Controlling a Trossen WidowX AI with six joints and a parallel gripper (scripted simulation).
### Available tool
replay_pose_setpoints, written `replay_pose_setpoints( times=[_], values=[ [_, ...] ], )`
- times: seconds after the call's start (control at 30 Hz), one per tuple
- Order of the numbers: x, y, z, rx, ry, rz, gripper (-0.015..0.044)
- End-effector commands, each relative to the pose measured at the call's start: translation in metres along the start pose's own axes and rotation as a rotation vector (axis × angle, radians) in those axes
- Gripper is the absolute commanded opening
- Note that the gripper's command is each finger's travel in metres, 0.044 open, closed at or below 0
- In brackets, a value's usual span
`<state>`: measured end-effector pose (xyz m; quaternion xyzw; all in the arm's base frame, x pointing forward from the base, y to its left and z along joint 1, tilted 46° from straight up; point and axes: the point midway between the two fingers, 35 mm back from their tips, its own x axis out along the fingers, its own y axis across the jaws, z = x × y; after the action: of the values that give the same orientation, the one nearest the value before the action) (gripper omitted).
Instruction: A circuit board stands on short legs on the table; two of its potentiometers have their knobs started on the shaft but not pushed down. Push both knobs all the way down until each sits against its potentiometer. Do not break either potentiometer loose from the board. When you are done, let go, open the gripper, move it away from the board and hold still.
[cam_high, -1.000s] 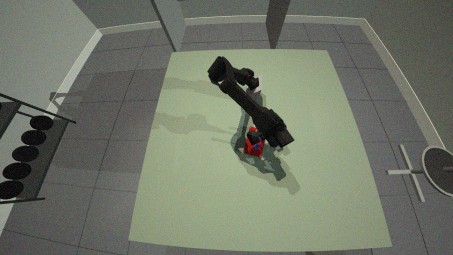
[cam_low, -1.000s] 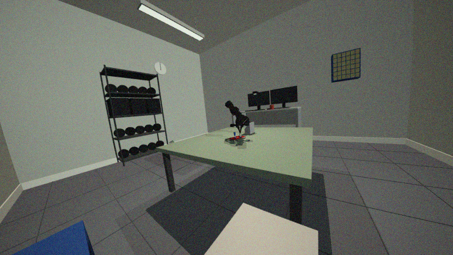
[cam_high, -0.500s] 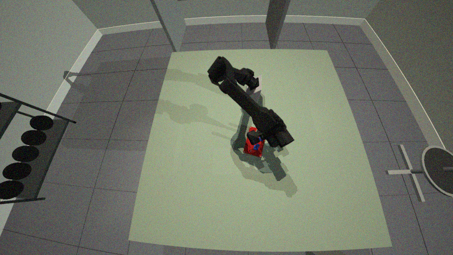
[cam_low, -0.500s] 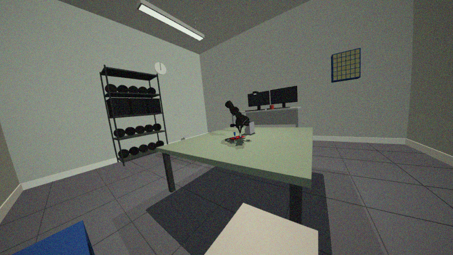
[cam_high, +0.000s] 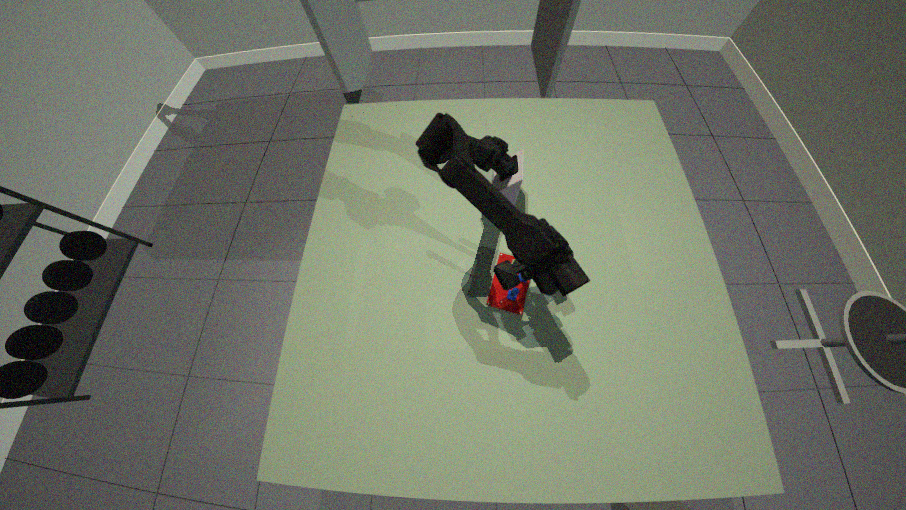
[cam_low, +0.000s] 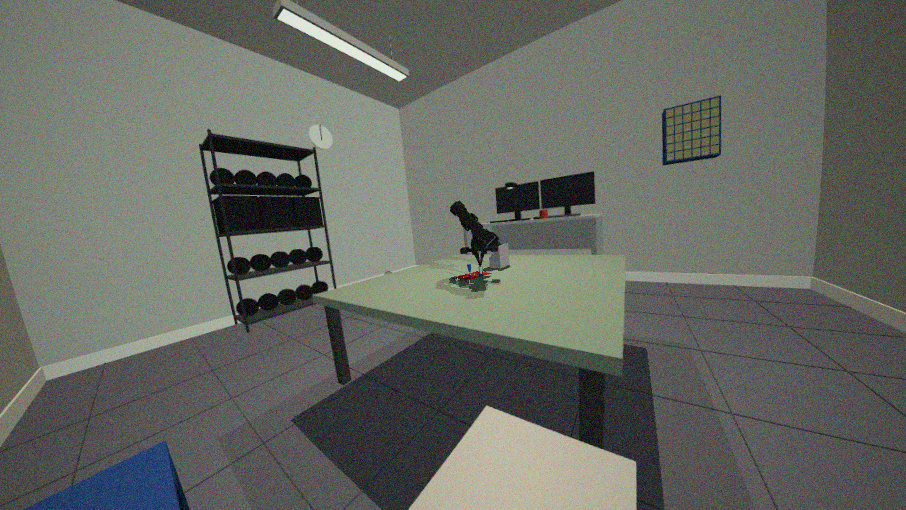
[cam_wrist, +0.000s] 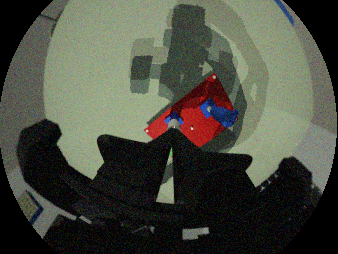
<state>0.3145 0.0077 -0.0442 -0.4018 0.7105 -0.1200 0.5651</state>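
Note:
A small red circuit board (cam_high: 505, 296) (cam_low: 467, 278) (cam_wrist: 197, 117) stands on the green table (cam_high: 393, 354) (cam_low: 545, 297), near its middle. Two blue potentiometers with knobs sit on it: one (cam_wrist: 174, 119) just beyond my fingertips in the wrist view, the other (cam_wrist: 220, 110) at the board's far right. In the top view one blue part (cam_high: 513, 292) shows beside the gripper. My gripper (cam_wrist: 173, 131) (cam_high: 509, 273) is shut, fingers together, with nothing between them. It hangs over the board's near end, right above the nearer knob. I cannot tell whether the tips touch the knob.
The arm's base (cam_high: 437, 142) stands at the back of the table beside a small white box (cam_high: 513, 174). A black shelf rack (cam_low: 266, 221) stands left of the table. A desk with monitors (cam_low: 545, 196) stands at the far wall.

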Motion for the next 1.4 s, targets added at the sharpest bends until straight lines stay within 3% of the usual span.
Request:
replay_pose_setpoints(
  times=[0.0, 0.47, 0.73, 1.0, 1.37],
  values=[
    [0.002, -0.002, 0.001, 0.019, 0.015, 0.005, 0.0000],
    [-0.019, -0.002, 0.001, 0.019, 0.015, 0.006, 0.0000],
    [-0.013, -0.002, -0.001, 0.012, 0.020, 0.000, 0.0210],
    [-0.025, -0.019, 0.023, 0.166, -0.045, -0.002, 0.0000],
    [-0.042, -0.034, 0.029, 0.530, -0.020, 0.005, 0.0000]
  ],
)
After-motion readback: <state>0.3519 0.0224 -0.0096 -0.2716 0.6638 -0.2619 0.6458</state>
